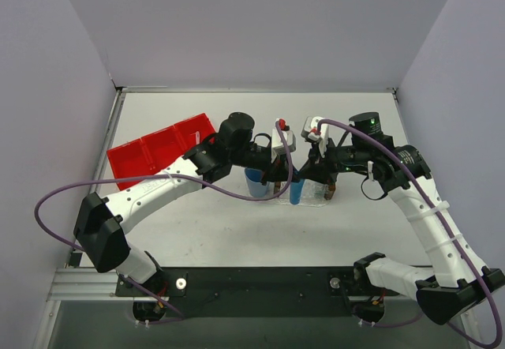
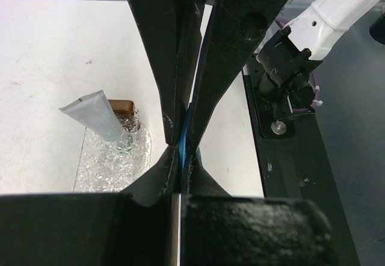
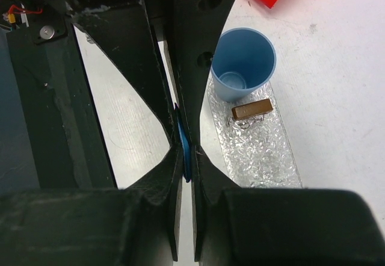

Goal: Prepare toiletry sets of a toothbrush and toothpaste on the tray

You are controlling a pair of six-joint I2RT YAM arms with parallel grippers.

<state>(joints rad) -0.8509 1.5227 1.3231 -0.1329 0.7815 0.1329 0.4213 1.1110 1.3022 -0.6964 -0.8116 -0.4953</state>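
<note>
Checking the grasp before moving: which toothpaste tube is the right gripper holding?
The bright blue tube, its edge showing between the right gripper's shut fingers. The pale grey tube lies loose, cap end on the tray beside the brown block.

Bright, even light falls from above, casting soft shadows. The right gripper's (image 3: 183,150) fingers (image 3: 144,67) blur near the lens; the table (image 3: 343,67) beyond them is sharp.

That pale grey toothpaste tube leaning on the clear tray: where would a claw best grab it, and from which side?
Probably its flat upper body, coming from above. The grey toothpaste tube leans cap-down on the tray by a brown block, so the raised crimped end stands free, and its two broad faces suit closing fingers.
</note>
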